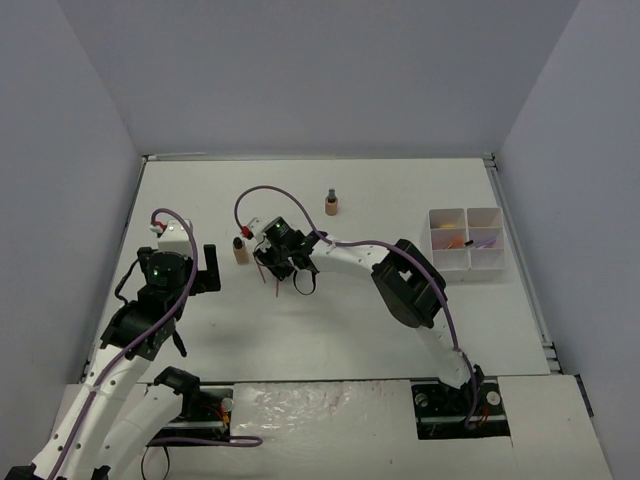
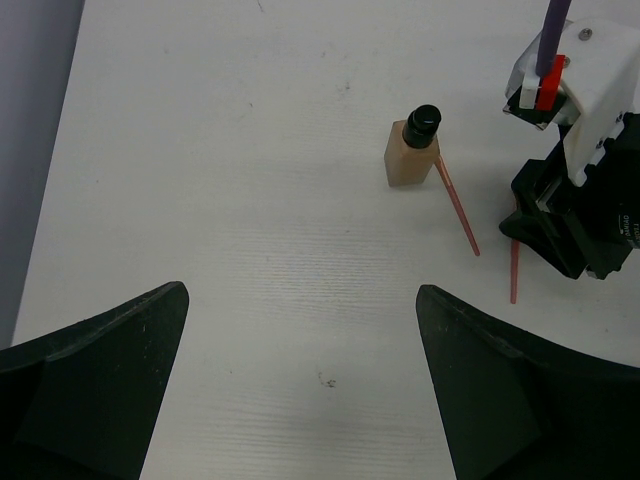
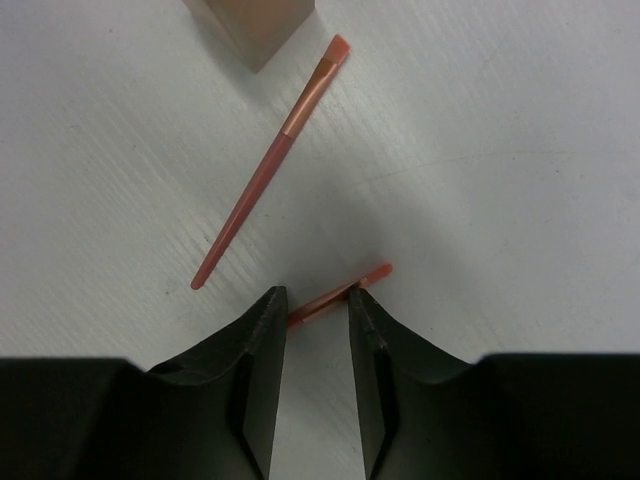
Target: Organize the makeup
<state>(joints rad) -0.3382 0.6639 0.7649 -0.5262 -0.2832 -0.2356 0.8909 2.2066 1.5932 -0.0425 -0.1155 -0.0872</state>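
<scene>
Straddling a red stick (image 3: pixel 340 288), right end effector's (image 3: pixel 314 305) grip unclear, left end effector (image 2: pixel 302 295) spread wide, table (image 1: pixel 330 330) edges distant

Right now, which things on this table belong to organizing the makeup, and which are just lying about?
Job: tan square bottle with black cap; second tan bottle farther back; thin pink-red stick; second pink-red stick, partly hidden; white compartment tray with makeup inside.
Just there: purple cables on the arms.
</scene>
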